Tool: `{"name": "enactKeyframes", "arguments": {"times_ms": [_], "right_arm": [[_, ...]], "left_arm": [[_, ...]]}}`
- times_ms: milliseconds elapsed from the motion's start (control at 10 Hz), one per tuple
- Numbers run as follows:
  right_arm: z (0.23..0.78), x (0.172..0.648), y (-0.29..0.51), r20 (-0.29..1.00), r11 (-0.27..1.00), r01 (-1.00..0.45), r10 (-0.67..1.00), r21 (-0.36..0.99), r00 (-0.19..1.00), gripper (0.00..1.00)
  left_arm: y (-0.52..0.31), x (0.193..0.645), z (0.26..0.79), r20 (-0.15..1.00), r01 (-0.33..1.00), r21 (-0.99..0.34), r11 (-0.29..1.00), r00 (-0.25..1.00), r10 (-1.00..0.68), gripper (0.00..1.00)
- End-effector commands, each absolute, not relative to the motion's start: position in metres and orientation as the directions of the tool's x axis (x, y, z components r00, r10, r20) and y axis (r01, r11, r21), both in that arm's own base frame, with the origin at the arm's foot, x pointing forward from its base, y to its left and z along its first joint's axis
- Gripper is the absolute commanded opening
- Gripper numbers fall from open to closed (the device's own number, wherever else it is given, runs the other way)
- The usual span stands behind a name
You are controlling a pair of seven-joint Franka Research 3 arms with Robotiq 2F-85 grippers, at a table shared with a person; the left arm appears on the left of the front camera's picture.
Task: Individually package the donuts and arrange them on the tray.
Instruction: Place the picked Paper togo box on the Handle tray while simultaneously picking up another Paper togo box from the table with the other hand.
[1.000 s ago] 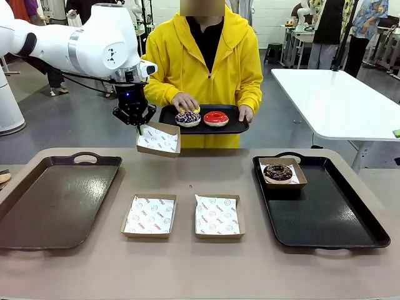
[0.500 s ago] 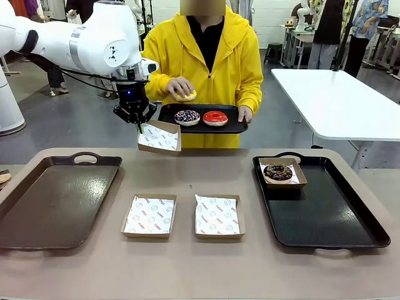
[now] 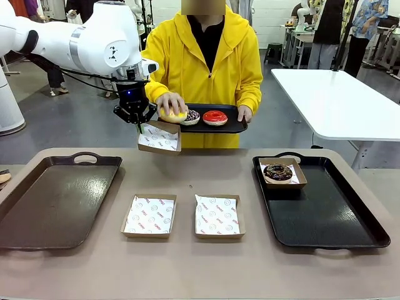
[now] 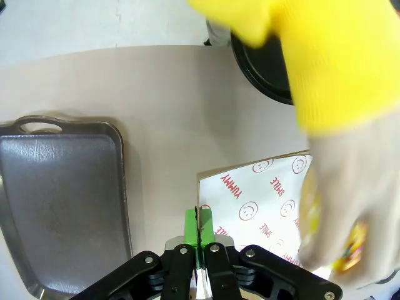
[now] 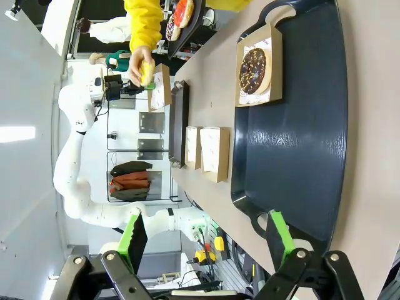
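Observation:
My left gripper (image 3: pixel 139 122) is shut on the left edge of a paper-lined cardboard box (image 3: pixel 159 139) and holds it in the air in front of the person. The person's hand holds the yellow donut (image 3: pixel 173 115) just above that box. In the left wrist view the green pads (image 4: pixel 200 230) pinch the box rim, with the blurred hand and yellow donut (image 4: pixel 350 245) over the liner (image 4: pixel 256 197). A purple-brown donut (image 3: pixel 192 115) and a red donut (image 3: pixel 215 117) lie on the person's small black tray (image 3: pixel 232 128). A chocolate donut (image 3: pixel 278 172) sits boxed on the black tray (image 3: pixel 325 215). My right gripper (image 5: pixel 205 220) stands open off to the side of that tray (image 5: pixel 300 131).
Two empty lined boxes (image 3: pixel 149 215) (image 3: pixel 217 217) lie side by side at the table's middle front. A brown tray (image 3: pixel 56 197) lies at the left. A white table (image 3: pixel 337 100) stands at the back right.
The person's hand lifted the yellow donut off their tray, then brought it left and down over the box that my left gripper holds. The box shifted only slightly.

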State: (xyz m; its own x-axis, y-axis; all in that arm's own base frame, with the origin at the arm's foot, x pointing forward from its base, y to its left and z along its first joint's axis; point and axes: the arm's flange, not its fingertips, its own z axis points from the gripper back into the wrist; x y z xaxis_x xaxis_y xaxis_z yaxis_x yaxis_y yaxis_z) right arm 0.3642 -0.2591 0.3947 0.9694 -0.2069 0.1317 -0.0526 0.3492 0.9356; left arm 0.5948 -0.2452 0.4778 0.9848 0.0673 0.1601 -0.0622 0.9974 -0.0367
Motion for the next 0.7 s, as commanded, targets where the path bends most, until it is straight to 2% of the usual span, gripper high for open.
{"name": "enactKeyframes", "arguments": {"times_ms": [0,600], "right_arm": [[0.3969,0.3624,-0.2593,0.132,0.344,-0.054,-0.208,0.937,0.969,1.00],[0.3969,0.3624,-0.2593,0.132,0.344,-0.054,-0.208,0.937,0.969,1.00]], "left_arm": [[-0.2424,0.5938,0.4762,0.161,-0.054,-0.042,0.998,0.985,0.060,0.00],[-0.2424,0.5938,0.4762,0.161,-0.054,-0.042,0.998,0.985,0.060,0.00]]}}
